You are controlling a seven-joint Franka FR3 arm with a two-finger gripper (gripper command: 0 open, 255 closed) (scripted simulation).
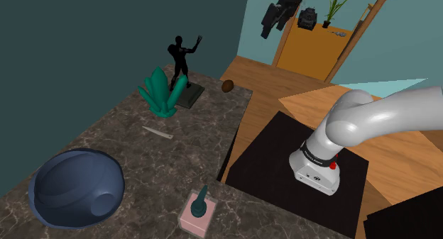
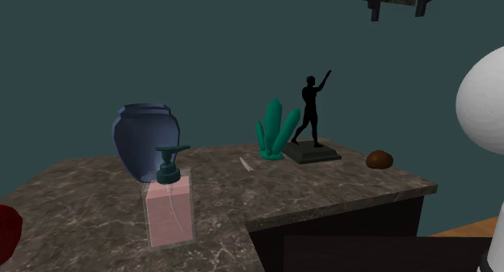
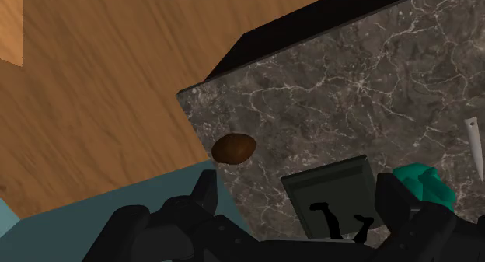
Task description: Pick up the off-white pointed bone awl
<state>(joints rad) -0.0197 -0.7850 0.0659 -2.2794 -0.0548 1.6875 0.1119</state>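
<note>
The awl (image 1: 157, 132) is a slim off-white pointed piece lying flat on the dark marble counter (image 1: 142, 167), between the teal crystal and the blue vase. It also lies on the stone in front of the crystal in the second exterior view (image 2: 246, 163), and off beyond one finger in the wrist view (image 3: 474, 144). My black gripper (image 1: 282, 9) hangs high above the counter's far corner, well away from the awl. Its tips show at the second exterior view's upper edge (image 2: 397, 2). In the wrist view the gripper (image 3: 299, 202) is open and holds nothing.
A teal crystal cluster (image 1: 160, 92) and a black figure statue (image 1: 181, 60) on a slab stand past the awl. A brown lump (image 1: 228, 86) sits by the counter's corner. A blue vase (image 1: 74, 188) and a pink soap dispenser (image 1: 198, 213) are nearer. My stand (image 1: 298, 174) borders the counter.
</note>
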